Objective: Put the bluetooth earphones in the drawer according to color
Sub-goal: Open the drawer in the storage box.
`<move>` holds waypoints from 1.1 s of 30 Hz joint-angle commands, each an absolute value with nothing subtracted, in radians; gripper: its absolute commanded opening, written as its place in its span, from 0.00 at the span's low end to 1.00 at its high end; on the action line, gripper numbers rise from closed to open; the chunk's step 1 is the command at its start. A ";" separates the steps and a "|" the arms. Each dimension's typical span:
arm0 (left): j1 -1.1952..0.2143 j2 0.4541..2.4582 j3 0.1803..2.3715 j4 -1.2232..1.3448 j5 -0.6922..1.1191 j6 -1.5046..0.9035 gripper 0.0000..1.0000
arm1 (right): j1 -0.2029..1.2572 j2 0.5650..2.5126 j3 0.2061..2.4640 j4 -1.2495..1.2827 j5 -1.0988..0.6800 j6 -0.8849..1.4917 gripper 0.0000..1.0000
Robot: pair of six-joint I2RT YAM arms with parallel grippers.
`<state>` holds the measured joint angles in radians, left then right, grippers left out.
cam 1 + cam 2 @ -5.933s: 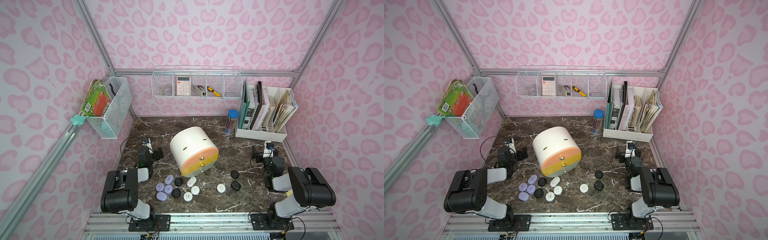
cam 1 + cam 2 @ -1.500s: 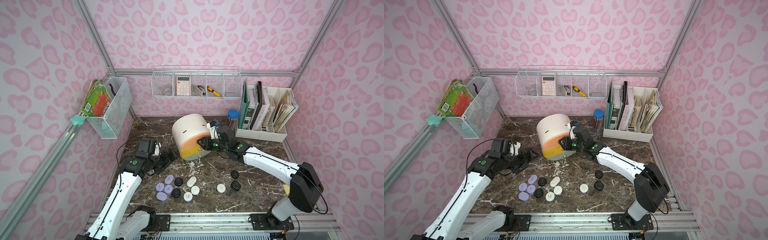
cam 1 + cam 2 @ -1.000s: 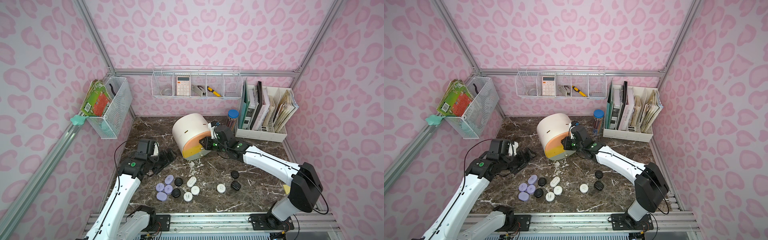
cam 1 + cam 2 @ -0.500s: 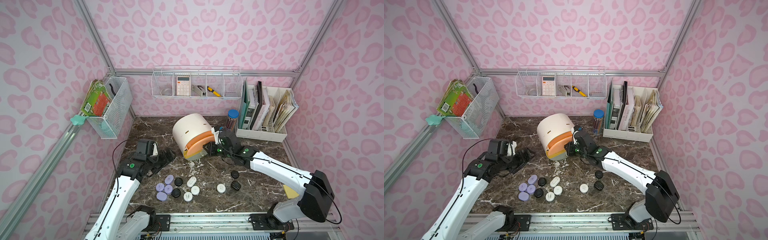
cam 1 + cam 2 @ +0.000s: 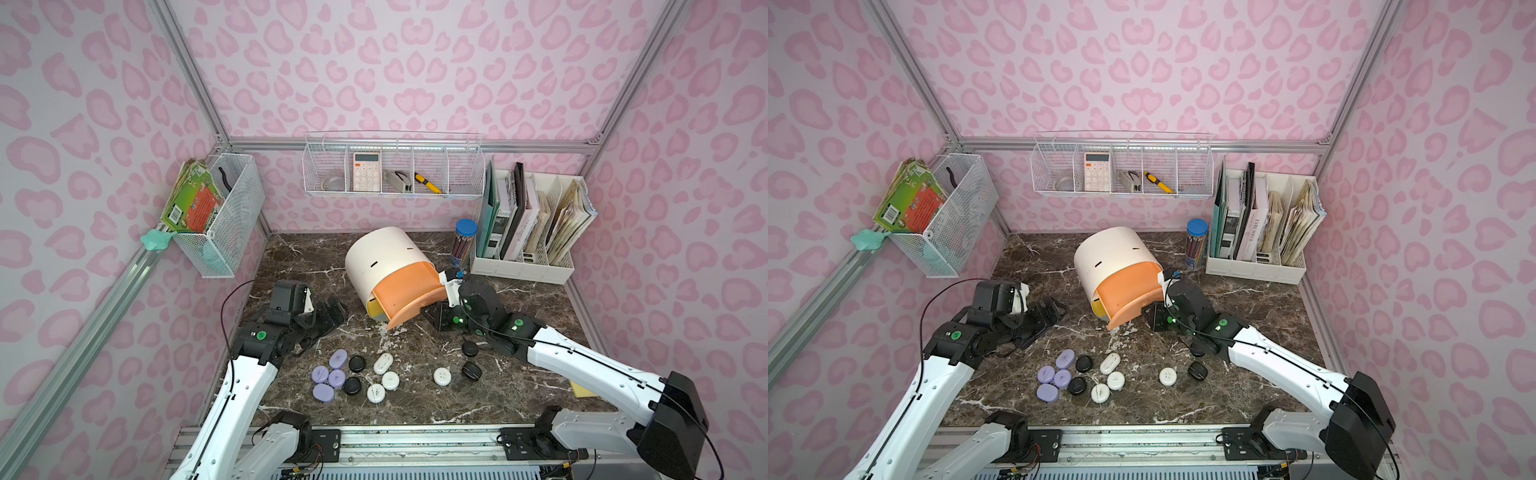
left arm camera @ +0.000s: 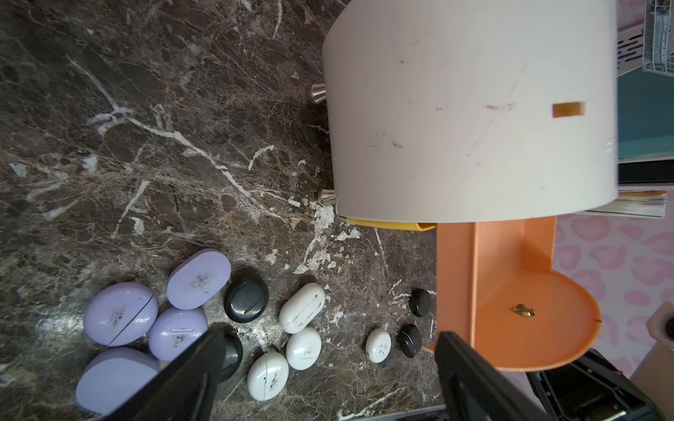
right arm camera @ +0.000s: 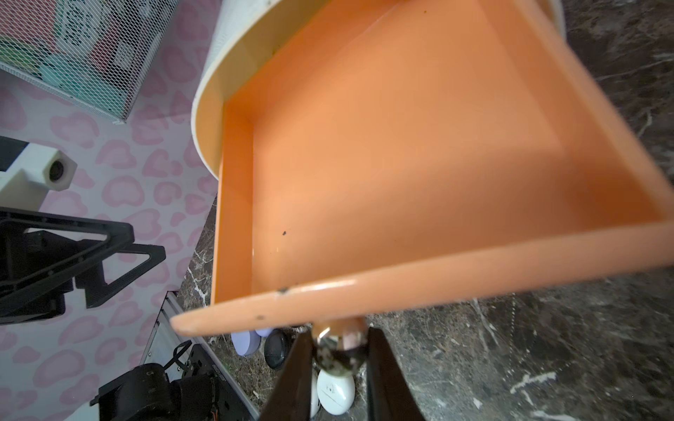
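The dark stone table [image 5: 415, 411] fills the floor of the pink booth. Near the back of it stands the white round-topped cabinet [image 5: 380, 257], which shows in both top views. Its orange drawer [image 5: 405, 291] sticks far out toward the front. In the right wrist view you can look down into the drawer and see its smooth orange floor. A bit of the yellow drawer [image 5: 371, 307] peeks out just under it.

The right gripper [image 7: 339, 342] is at the front of the orange drawer. Its two fingers are close together and pinch the shiny metal knob [image 7: 337, 355] between them.

The left gripper [image 5: 328, 313] is beside the cabinet, near its left side but not touching it. Its fingers are spread wide with nothing in them.

All twelve little cases lie on the table in front of the cabinet. Four purple cases [image 5: 338, 358] sit in a tight bunch on the left. Two black cases [image 5: 356, 363] lie just beside them, and two more lie apart to the right, near the right arm. Three white cases [image 5: 390, 380] sit close together in the middle, and one more lies between them and the right-hand black ones.
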<state>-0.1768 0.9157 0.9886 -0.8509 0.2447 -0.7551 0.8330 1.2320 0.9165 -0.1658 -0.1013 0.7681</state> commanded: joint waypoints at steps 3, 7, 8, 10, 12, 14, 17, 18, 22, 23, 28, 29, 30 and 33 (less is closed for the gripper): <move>-0.176 0.908 0.975 -0.870 0.224 -0.750 0.95 | 0.832 1.220 0.901 -0.173 -0.088 0.788 0.09; -0.176 0.908 0.969 -0.868 0.225 -0.759 0.95 | 0.832 1.224 0.909 -0.179 -0.089 0.788 0.09; -0.175 0.908 0.967 -0.870 0.227 -0.761 0.95 | 0.833 1.220 0.908 -0.182 -0.086 0.788 0.09; -0.175 0.909 0.961 -0.875 0.234 -0.763 0.95 | 0.833 1.209 0.908 -0.194 -0.077 0.790 0.18; -0.175 0.915 0.955 -0.877 0.255 -0.767 0.95 | 0.832 1.194 0.911 -0.213 -0.069 0.789 0.27; -0.175 0.922 0.952 -0.891 0.277 -0.781 0.95 | 0.833 1.172 0.908 -0.236 -0.055 0.786 0.33; -0.175 0.940 0.960 -0.923 0.316 -0.778 0.96 | 0.831 1.122 0.885 -0.276 -0.027 0.785 0.46; -0.176 0.948 0.964 -0.935 0.328 -0.772 0.97 | 0.828 1.099 0.870 -0.290 -0.015 0.787 0.53; -0.176 0.960 0.958 -0.959 0.348 -0.761 0.97 | 0.813 0.997 0.796 -0.345 0.028 0.798 0.71; -0.175 0.957 0.951 -0.959 0.344 -0.760 0.97 | 0.805 0.969 0.779 -0.358 0.033 0.802 0.73; -0.176 0.933 0.902 -0.950 0.337 -0.767 0.97 | 0.739 0.804 0.672 -0.431 0.060 0.825 0.99; -0.177 0.934 0.891 -0.943 0.342 -0.768 0.97 | 0.718 0.777 0.650 -0.442 0.057 0.826 0.99; -0.176 0.937 0.878 -0.937 0.349 -0.769 0.97 | 0.690 0.748 0.625 -0.455 0.055 0.828 0.99; -0.178 0.947 0.849 -0.925 0.360 -0.775 0.97 | 0.604 0.688 0.563 -0.470 0.026 0.816 0.99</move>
<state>-0.1764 0.9432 0.8639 -0.9298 0.3408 -0.7757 0.6456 0.7177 0.5911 -0.4305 0.0399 0.8165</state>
